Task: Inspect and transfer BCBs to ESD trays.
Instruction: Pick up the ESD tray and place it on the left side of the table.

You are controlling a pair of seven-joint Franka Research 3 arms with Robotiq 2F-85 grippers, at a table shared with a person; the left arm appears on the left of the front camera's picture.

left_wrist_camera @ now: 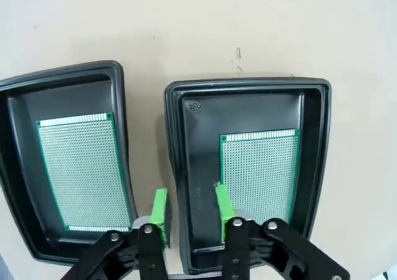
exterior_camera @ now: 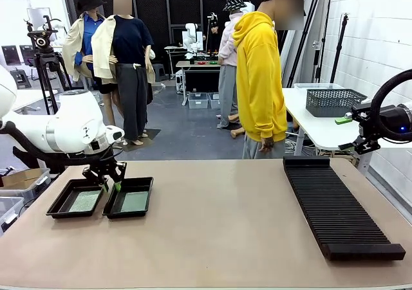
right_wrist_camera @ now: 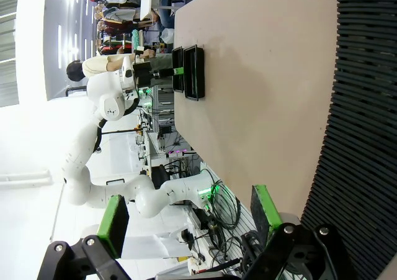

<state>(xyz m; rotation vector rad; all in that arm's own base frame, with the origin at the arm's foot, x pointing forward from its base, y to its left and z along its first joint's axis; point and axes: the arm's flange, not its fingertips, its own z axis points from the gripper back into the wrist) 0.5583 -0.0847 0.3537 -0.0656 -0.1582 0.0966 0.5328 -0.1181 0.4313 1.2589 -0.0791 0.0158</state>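
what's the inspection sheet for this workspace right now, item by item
surface: tan table, bare in the middle.
job's things: two black trays side by side at the robot's left, one green board flat in each.
clutter: long black ribbed rack on the table's right side.
grippers: left gripper above the gap between the trays, jaws part open, one on each side of a tray's wall, holding nothing; right gripper off the table's right edge, open, empty.
cables: none on the table; a tangle at the robot arm's base beside the table in the right wrist view.
surroundings: person in yellow hoodie at the far side; white side table with mesh basket.
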